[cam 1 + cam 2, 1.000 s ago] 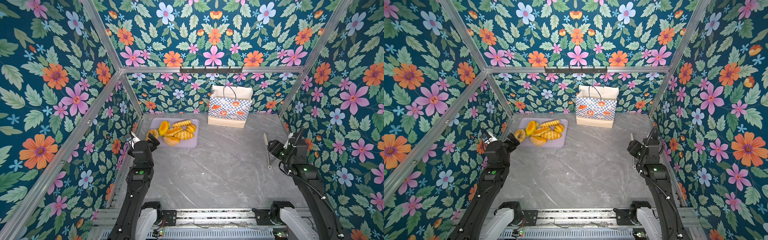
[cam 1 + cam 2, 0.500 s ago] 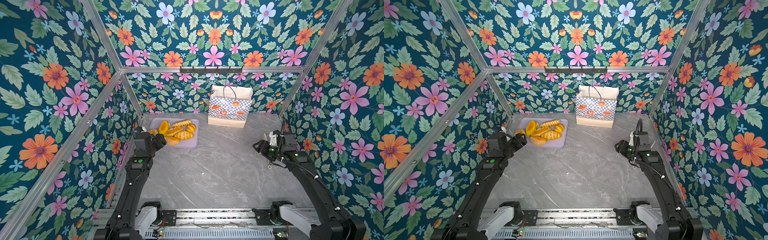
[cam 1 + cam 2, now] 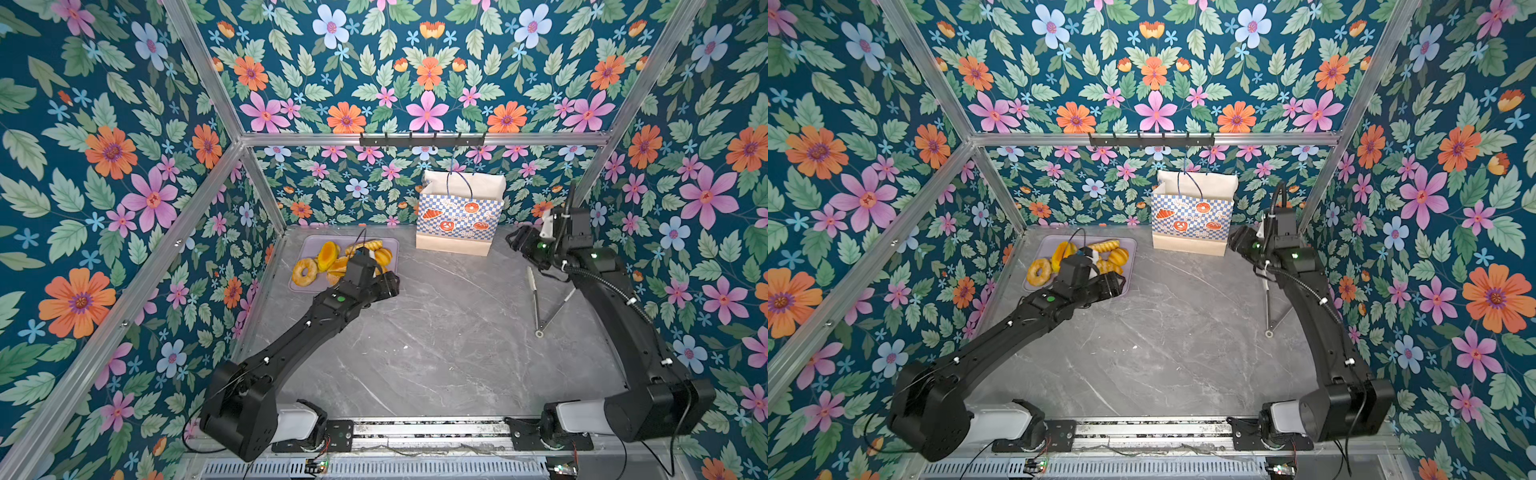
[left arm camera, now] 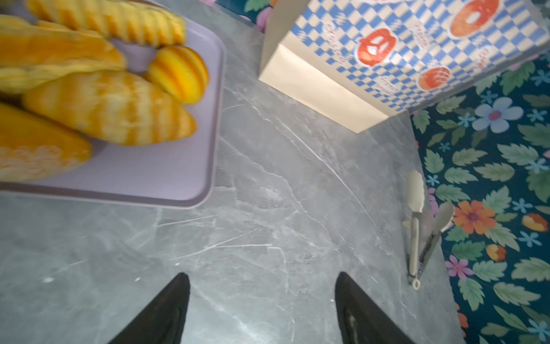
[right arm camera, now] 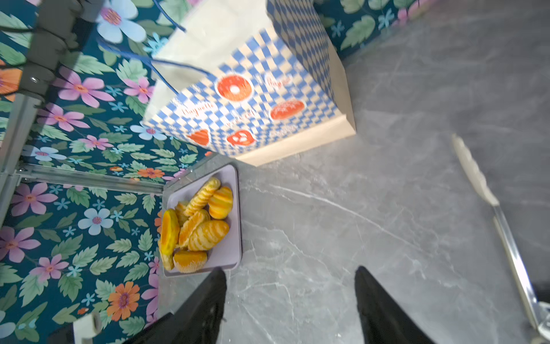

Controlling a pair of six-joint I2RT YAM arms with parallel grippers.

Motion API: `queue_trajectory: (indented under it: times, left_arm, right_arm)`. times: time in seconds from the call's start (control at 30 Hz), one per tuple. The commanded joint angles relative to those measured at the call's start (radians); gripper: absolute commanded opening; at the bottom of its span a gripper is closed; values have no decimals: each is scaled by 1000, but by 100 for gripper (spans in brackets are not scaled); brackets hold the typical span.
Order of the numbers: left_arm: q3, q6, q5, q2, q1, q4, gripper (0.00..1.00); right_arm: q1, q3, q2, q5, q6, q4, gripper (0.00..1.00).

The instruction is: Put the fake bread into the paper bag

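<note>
The fake bread, several glossy orange pastries including a ring donut, lies piled on a lilac tray at the back left in both top views. My left gripper hovers by the tray's near right corner, open with nothing between its fingers. The checkered paper bag stands upright against the back wall, its mouth open. My right gripper is just right of the bag, open and empty; its wrist view shows the bag and the bread ahead.
Metal tongs with pale tips lie on the grey marble table near the right wall, below the right gripper. A black hook rail runs along the back wall above the bag. Floral walls close in left, right and back.
The left arm has swung from the left wall out to the tray's near right corner, its jaws narrowing slightly. The right arm has reached forward and inward towards the bag's right side.
</note>
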Motion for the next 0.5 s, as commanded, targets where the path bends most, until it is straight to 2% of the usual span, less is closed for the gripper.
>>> queue_trajectory:
  times: [0.0, 0.2, 0.37, 0.4, 0.43, 0.47]
  left_arm:
    - [69, 34, -49, 58, -44, 36, 79]
    - [185, 94, -38, 128, -64, 45, 82]
    - [368, 208, -39, 212, -61, -11, 86]
    - [415, 225, -41, 233, -58, -20, 89]
    - [461, 239, -39, 258, -56, -26, 99]
    - [501, 251, -38, 279, -54, -30, 100]
  right_arm:
    - [-11, 187, 115, 70, -11, -52, 65]
    - [-40, 565, 429, 62, -19, -164, 62]
    - [-67, 901, 671, 26, -45, -289, 62]
    - [-72, 973, 724, 13, -51, -312, 62]
    - [-75, 1039, 771, 3, -56, -334, 62]
    - [-77, 1088, 804, -11, -61, -343, 62]
